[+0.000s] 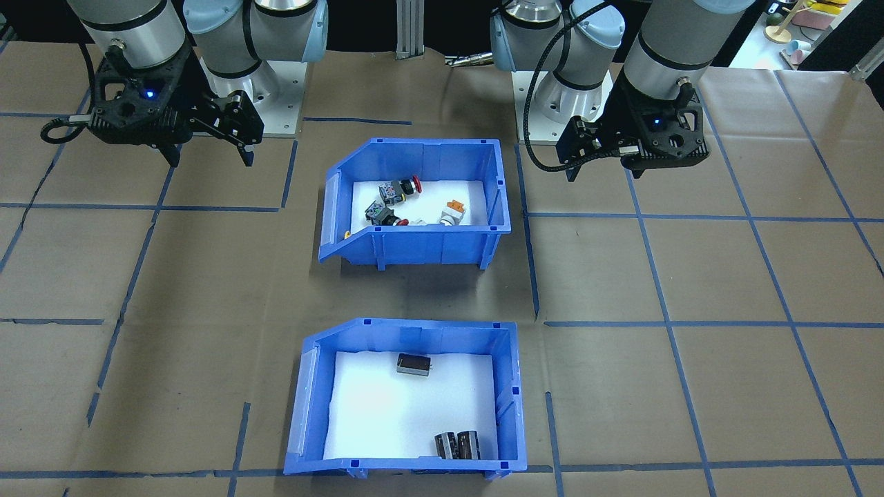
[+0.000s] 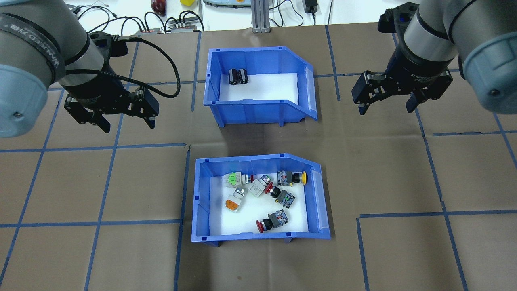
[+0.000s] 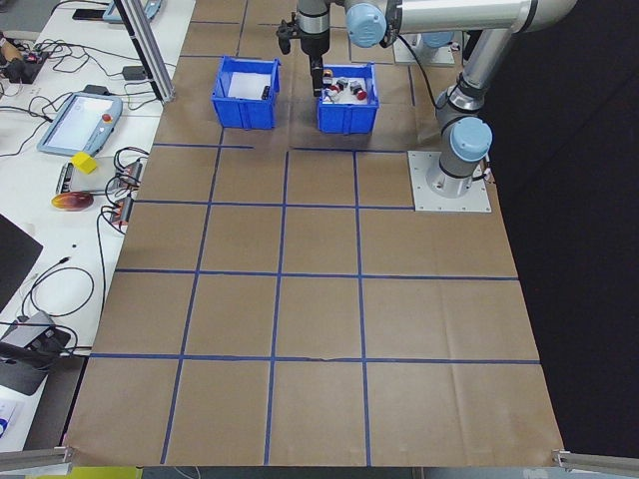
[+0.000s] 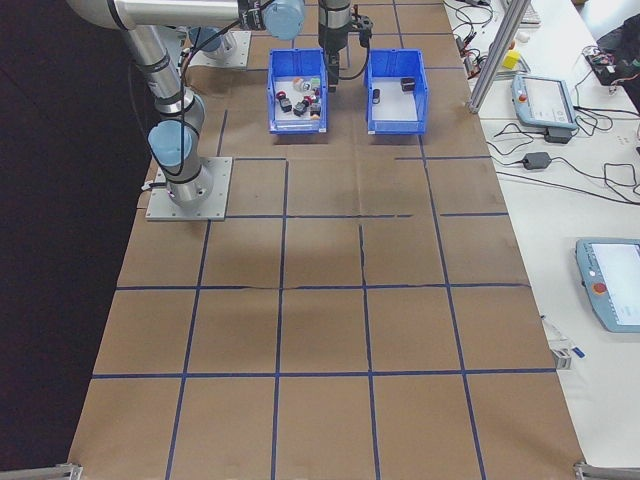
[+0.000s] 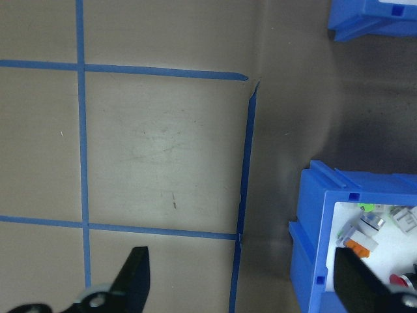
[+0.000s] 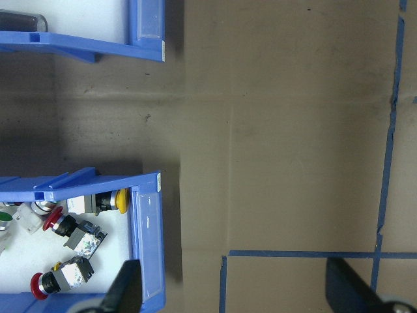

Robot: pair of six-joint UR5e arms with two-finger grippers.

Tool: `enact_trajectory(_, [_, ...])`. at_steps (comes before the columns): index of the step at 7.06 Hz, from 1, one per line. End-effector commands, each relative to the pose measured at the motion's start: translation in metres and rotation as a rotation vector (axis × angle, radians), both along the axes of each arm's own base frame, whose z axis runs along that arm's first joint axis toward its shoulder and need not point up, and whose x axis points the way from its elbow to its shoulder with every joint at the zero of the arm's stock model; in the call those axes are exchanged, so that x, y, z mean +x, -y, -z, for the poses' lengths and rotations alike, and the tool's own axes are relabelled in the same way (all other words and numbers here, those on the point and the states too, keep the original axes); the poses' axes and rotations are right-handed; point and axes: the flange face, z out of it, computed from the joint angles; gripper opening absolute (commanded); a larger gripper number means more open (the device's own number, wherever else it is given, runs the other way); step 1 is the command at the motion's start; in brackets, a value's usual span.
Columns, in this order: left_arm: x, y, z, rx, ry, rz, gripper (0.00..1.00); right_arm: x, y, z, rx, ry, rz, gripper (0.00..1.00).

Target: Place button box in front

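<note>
The button box (image 2: 201, 198) is a blue bin with a white liner. It holds several red, yellow, orange and green push-buttons (image 2: 278, 194) and stands on the near side of the table, also seen as the button box (image 1: 428, 245) from the front. My left gripper (image 2: 128, 126) hangs open and empty above the paper, off the box's far left corner. My right gripper (image 2: 385, 110) is open and empty to the box's far right. In the wrist views the button box (image 5: 326, 215) lies to the right of the left gripper (image 5: 247, 287), and the button box (image 6: 146, 228) to the lower left of the right gripper (image 6: 238, 293).
An identical blue bin (image 2: 258, 111) with two dark cylinders (image 2: 238, 76) stands just beyond the button box; the front view shows this bin (image 1: 414, 330) with a black block (image 1: 414, 364) in it. Brown paper with blue tape lines covers the table. Cables and devices lie past the far edge.
</note>
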Motion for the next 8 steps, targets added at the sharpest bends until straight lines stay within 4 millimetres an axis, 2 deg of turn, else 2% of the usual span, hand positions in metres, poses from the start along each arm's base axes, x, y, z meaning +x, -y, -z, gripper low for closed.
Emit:
enact_trajectory(1, [0.000,0.000,0.001,0.002,0.000,0.000,0.99,-0.001,0.000,0.000,0.000,0.000,0.001,1.00])
enact_trajectory(5, [0.000,-0.002,-0.001,-0.004,0.000,0.000,0.99,-0.001,0.001,-0.007,-0.011,-0.008,-0.002,1.00])
enact_trajectory(6, [0.000,-0.004,-0.001,-0.003,0.000,0.000,0.99,-0.001,0.007,-0.001,-0.004,-0.018,-0.055,1.00])
enact_trajectory(8, [-0.001,-0.001,0.007,0.015,-0.008,-0.067,0.99,0.003,0.039,0.013,0.007,-0.014,-0.255,1.00])
